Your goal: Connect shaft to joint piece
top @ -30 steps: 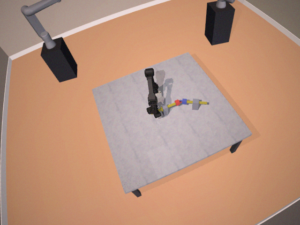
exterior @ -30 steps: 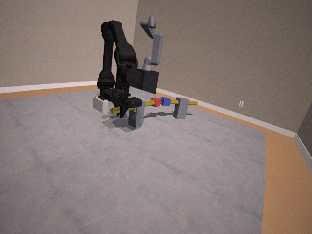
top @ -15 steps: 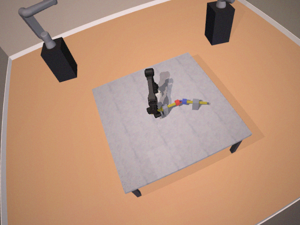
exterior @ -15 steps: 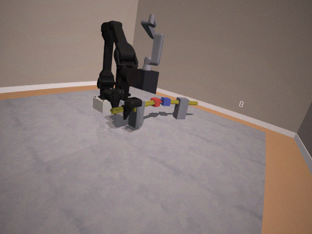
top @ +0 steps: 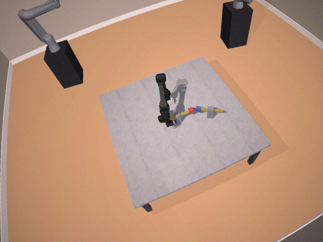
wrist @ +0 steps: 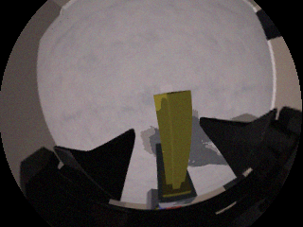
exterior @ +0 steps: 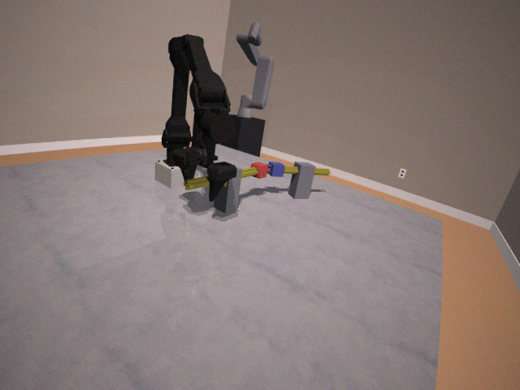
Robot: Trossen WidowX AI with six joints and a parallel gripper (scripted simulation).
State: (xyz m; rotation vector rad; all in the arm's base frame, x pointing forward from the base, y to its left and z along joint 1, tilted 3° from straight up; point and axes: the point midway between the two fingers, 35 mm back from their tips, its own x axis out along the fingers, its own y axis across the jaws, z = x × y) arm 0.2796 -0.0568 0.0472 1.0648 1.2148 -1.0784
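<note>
The black pincer (top: 166, 120) (exterior: 201, 188) (wrist: 169, 127) is released, its fingers spread wide on either side of a yellow shaft (top: 185, 113) (exterior: 196, 184) (wrist: 175, 137), whose middle is partly hidden by a gray block (top: 178, 119) (exterior: 233, 192) above the bench (top: 182, 169) (exterior: 252, 293) (wrist: 118, 61). Seen from the top, the red piece (top: 191, 110) (exterior: 258, 170) lies toward two o'clock from the pincer, just beside the blue piece (top: 198, 109) (exterior: 276, 169) — their hinges and opening too small to make out.
</note>
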